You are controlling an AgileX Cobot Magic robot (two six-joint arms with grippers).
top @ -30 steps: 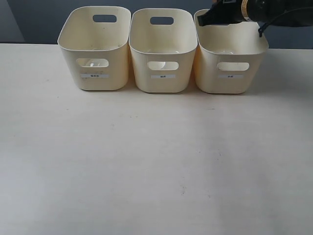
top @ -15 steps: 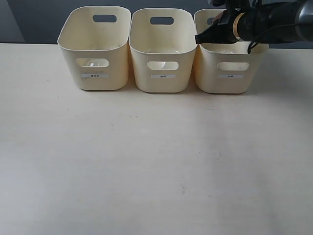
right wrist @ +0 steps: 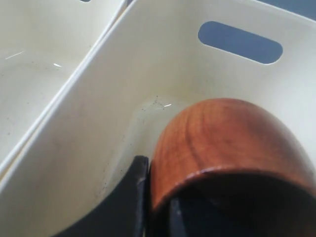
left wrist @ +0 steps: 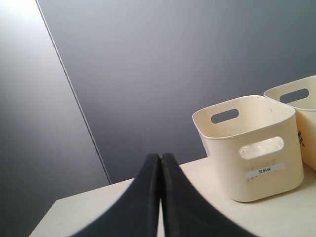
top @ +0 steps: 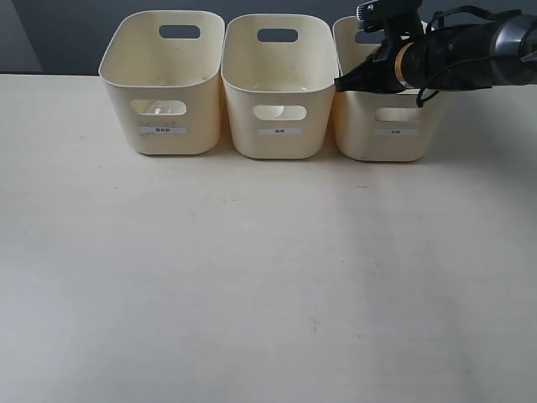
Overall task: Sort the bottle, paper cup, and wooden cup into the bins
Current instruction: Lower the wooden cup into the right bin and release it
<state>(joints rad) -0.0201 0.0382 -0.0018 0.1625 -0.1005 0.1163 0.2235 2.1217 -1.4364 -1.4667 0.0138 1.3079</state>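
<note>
The wooden cup [right wrist: 222,143] is pinched at its rim by the right gripper [top: 354,80] over the rightmost bin [top: 362,136]; the left gripper [left wrist: 161,168] is pressed together.

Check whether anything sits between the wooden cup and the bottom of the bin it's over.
Nothing visible does. The right end effector pinches the wooden cup by its rim over the rightmost bin, and what shows of its floor past the cup is bare; the rest is hidden behind the cup.

A pale cream table [top: 252,294] stands before a dark blue-grey wall [top: 67,34].
</note>
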